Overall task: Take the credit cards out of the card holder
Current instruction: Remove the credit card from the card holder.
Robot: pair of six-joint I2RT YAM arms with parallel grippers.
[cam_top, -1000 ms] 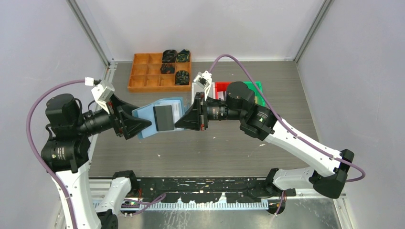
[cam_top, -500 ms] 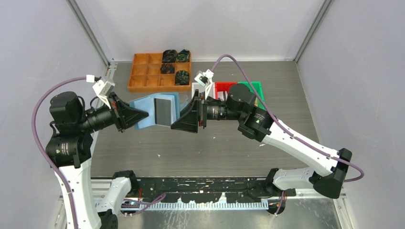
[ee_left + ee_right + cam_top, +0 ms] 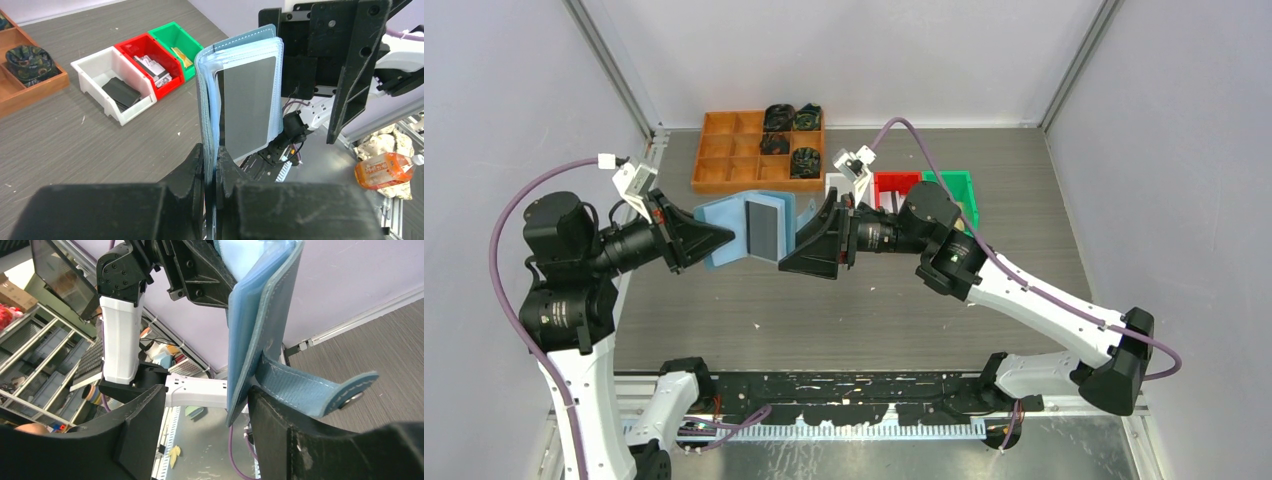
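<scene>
Now, left gripper (image 3: 210, 162): clamped on card holder (image 3: 209, 95)
Right gripper (image 3: 205, 395): jaws apart around holder
Grey credit card (image 3: 247, 107): in holder

Bright, even, diffuse light with no glare.
The overhead view is sharp, with faint soft shadows on the table (image 3: 874, 300). The wrist views bend at the edges, and their nearest foreground is dark and slightly blurred.

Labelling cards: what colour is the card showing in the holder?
Grey plastic card, best in left wrist view.
</scene>
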